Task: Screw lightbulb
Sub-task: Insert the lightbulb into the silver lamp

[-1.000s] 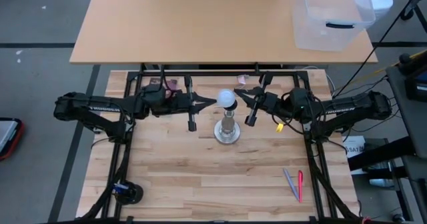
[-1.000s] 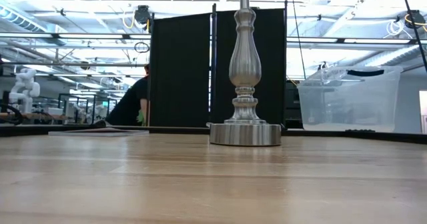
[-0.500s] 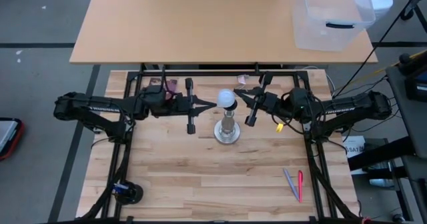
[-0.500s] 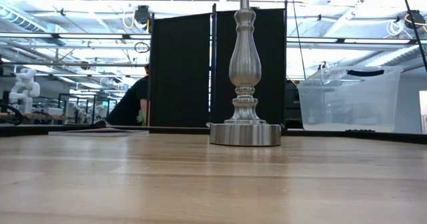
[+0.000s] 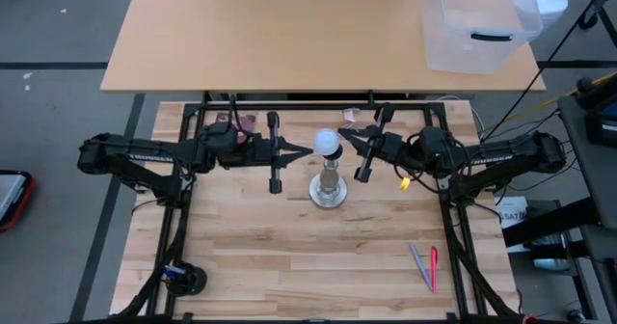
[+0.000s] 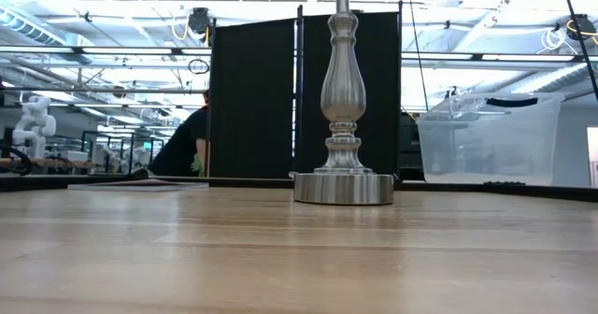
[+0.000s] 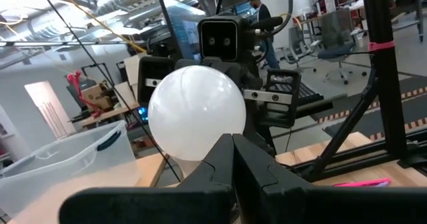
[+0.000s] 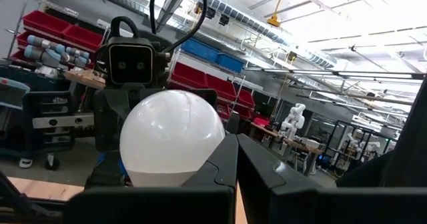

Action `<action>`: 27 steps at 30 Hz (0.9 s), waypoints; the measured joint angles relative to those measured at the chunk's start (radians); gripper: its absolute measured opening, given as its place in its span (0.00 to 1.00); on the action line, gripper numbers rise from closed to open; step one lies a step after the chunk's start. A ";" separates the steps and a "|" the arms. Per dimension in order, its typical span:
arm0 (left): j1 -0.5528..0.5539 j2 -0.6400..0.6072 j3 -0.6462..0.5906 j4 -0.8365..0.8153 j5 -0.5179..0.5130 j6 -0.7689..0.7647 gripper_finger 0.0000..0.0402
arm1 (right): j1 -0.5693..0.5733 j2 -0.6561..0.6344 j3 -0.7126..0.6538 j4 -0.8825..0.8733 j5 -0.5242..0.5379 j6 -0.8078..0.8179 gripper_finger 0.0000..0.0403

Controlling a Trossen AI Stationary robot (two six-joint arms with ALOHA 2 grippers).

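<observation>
Nothing has moved since the earlier frames: both arms, the bulb and the stand sit where they were. You have the small white frosted lightbulb point(image 5: 329, 142) seated on top of the silver baluster-shaped lamp stand with a round base point(image 5: 328, 191), which stands near the middle of the pale wooden desk point(image 5: 289, 256), a little toward its far edge. Your left hand point(image 5: 310, 151) reaches in from the left edge of the desk, its dark fingers clenched to a point, and that tip sits just beside the bulb's globe; whether it touches you cannot tell from above. Your right hand point(image 5: 341, 134) comes from the right edge, also clenched shut on nothing, its tip just beside the bulb on the opposite side. In the left wrist view the closed fingers point(image 7: 230, 161) point at the bulb point(image 7: 197, 113) with the other arm's wrist behind it; the right wrist view shows the same from the other side, bulb point(image 8: 172, 139) ahead of shut fingers point(image 8: 233, 164). From desk level you see only the stand point(image 6: 343, 108) upright. A pink pen and a grey pen point(image 5: 425, 266) lie near the desk's near right corner.
</observation>
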 joint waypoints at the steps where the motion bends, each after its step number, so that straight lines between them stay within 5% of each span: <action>1: 0.001 0.000 0.000 0.000 0.000 0.000 0.00 | 0.000 0.000 0.000 0.003 0.000 0.000 0.00; 27: 0.060 0.041 0.000 0.043 0.054 -0.040 0.00 | -0.006 0.030 0.000 0.016 0.037 -0.001 0.00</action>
